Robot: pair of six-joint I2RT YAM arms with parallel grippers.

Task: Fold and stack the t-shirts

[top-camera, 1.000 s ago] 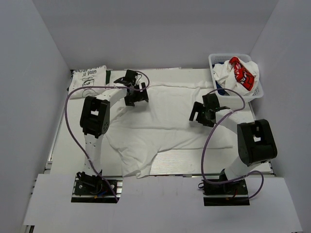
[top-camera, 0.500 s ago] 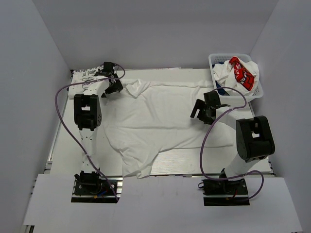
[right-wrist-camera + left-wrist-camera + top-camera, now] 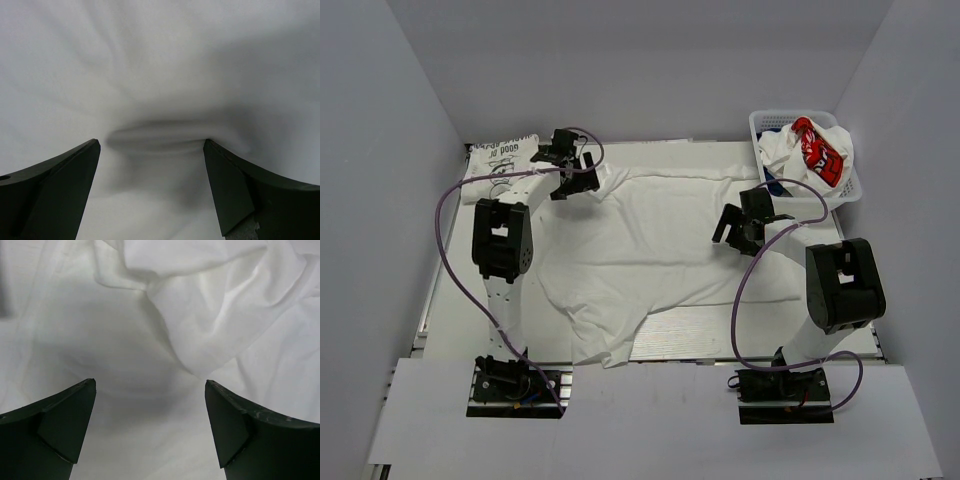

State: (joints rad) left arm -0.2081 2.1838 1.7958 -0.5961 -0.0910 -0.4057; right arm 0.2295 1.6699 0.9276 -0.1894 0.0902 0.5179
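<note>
A white t-shirt [image 3: 660,245] lies spread out over the middle of the table, its far left corner bunched. My left gripper [image 3: 577,177] hovers open over that bunched corner; in the left wrist view the crumpled folds [image 3: 215,315] lie just beyond the open left gripper [image 3: 150,385]. My right gripper [image 3: 734,226] is open over the shirt's right part. In the right wrist view the right gripper [image 3: 151,145] is down on the cloth with a wrinkle [image 3: 155,132] between the fingertips. A folded white t-shirt with black lettering [image 3: 502,158] lies at the back left. More t-shirts, one with a red patch [image 3: 817,148], fill the basket.
The white lattice basket [image 3: 844,195] stands at the back right corner. A purple cable loops off each arm. Grey walls close in on the left, back and right. A strip of bare ribbed table [image 3: 720,345] shows near the front right.
The left gripper went from the shirt's upper left out to the far left corner, then came back a little to the right. The right gripper shifted slightly. Both stayed open.
</note>
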